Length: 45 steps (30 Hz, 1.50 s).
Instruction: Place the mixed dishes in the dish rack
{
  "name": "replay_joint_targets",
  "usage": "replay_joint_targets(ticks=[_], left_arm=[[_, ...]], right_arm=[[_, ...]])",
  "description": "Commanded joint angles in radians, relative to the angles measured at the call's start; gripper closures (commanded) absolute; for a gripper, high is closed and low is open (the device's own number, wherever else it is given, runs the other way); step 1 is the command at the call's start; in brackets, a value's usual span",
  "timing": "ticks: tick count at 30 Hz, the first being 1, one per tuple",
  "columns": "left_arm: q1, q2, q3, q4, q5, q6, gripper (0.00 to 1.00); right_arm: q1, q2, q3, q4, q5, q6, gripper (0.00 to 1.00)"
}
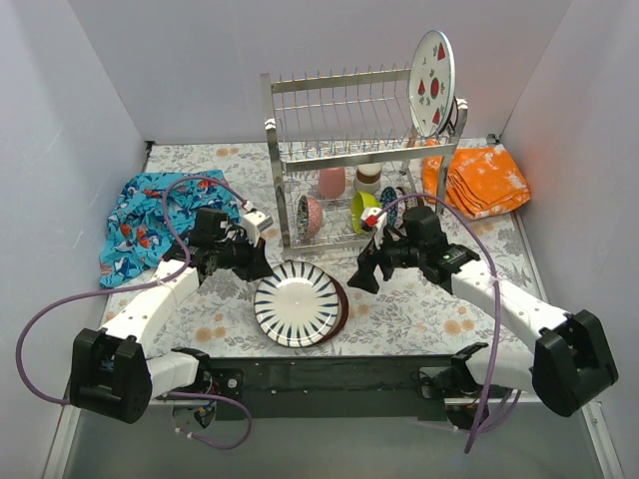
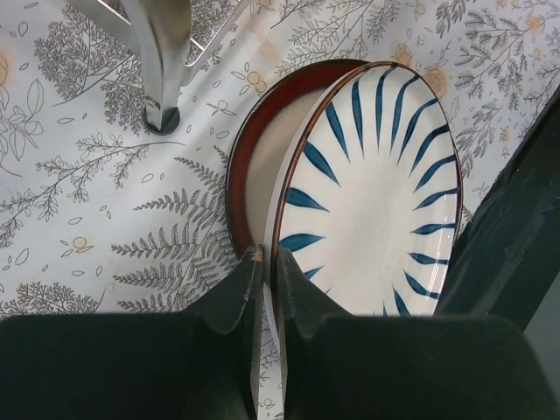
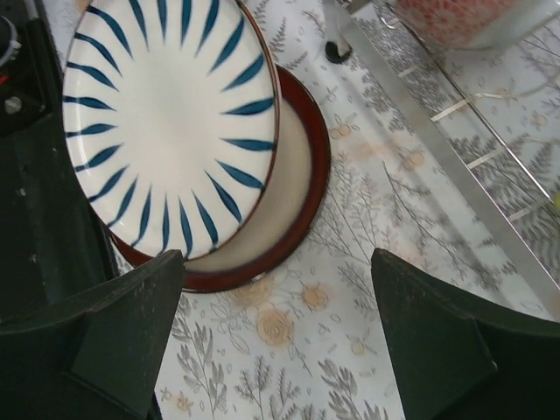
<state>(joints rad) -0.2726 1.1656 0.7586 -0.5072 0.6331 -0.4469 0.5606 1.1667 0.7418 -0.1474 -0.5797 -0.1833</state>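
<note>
— White glaze, blue rays: the striped plate point(image 2: 376, 201). Who has it?
— The left gripper point(image 2: 267, 258). Its jaws are closed tight on the plate's left rim, one finger above and one below. The plate sits tilted and overlaps a brown-rimmed plate point(image 3: 302, 175) that lies flat on the table point(image 1: 419, 309).
— Right side?
— The right gripper point(image 3: 278, 280) stands spread wide and holds nothing. It hovers just off the right edge of the two plates, touching neither.
— Location of the dish rack point(image 1: 272, 160)?
— Mid-table, beyond both grippers. Its near left post stands just past the far rim of the plates. A red-marked plate point(image 1: 432, 68) stands upright at the right end of the upper shelf. The lower shelf carries a pink cup point(image 1: 331, 182), a lime bowl point(image 1: 365, 208) and other small bowls.
— Edges?
— The near rim of the striped plate lies close to the black strip point(image 1: 329, 371) along the table's front. Both arms flank the plates closely.
— Open room?
— There is bare table to the left, between the plates and the blue cloth point(image 1: 150, 215). More lies to the right front, short of the orange cloth point(image 1: 479, 180). Most upper-shelf slots are unoccupied.
</note>
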Motion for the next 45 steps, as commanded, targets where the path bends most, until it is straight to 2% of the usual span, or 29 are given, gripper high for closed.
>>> replay_joint_targets(ticks=[1,5,13,21,24,27,28,30,31,32,33,34,35,36,40,45], left_arm=[[-0.005,-0.04,0.071,0.006,0.109,0.017,1.0],[-0.007,-0.041,0.082,0.019,0.134,0.007,1.0],[-0.008,-0.087,0.085,0.05,0.189,-0.042,1.0],[-0.01,-0.142,0.053,0.067,0.174,-0.059,1.0],[-0.01,-0.15,0.039,0.101,0.154,-0.065,1.0],[-0.01,-0.149,0.022,0.116,0.134,-0.062,1.0],[-0.01,-0.155,0.016,0.13,0.12,-0.062,1.0],[-0.01,-0.159,0.008,0.142,0.096,-0.082,1.0],[-0.01,-0.164,0.002,0.16,0.036,-0.105,1.0],[-0.01,-0.168,0.001,0.171,0.005,-0.124,0.97],[-0.011,-0.17,0.002,0.177,-0.028,-0.136,0.77],[-0.01,-0.175,0.011,0.183,-0.102,-0.163,0.69],[-0.01,-0.179,0.018,0.185,-0.124,-0.171,0.65],[-0.008,-0.184,0.024,0.187,-0.142,-0.174,0.55],[-0.007,-0.213,0.059,0.233,-0.259,-0.199,0.34],[0.009,-0.208,0.128,0.291,-0.419,-0.213,0.28]], right_arm=[[0.05,0.115,0.01,0.287,-0.14,0.094,0.06],[0.094,0.194,0.013,0.4,-0.141,0.136,0.06],[0.099,0.339,0.096,0.391,-0.187,0.157,0.05],[0.097,0.491,0.156,0.442,-0.256,0.219,0.07],[0.096,0.53,0.183,0.468,-0.337,0.231,0.21],[0.097,0.519,0.189,0.491,-0.373,0.245,0.45],[0.097,0.512,0.188,0.49,-0.374,0.251,0.66],[0.093,0.473,0.186,0.488,-0.382,0.261,0.83],[0.088,0.456,0.185,0.471,-0.379,0.271,0.96],[0.081,0.435,0.186,0.454,-0.37,0.28,0.99],[0.075,0.392,0.2,0.428,-0.361,0.278,0.99],[0.07,0.367,0.211,0.358,-0.349,0.272,0.99],[0.058,0.344,0.221,0.318,-0.339,0.245,0.99],[0.053,0.296,0.237,0.277,-0.336,0.229,0.99],[0.044,0.17,0.33,0.021,-0.293,0.115,0.99],[0.036,0.042,0.502,-0.268,-0.235,-0.089,0.99]])
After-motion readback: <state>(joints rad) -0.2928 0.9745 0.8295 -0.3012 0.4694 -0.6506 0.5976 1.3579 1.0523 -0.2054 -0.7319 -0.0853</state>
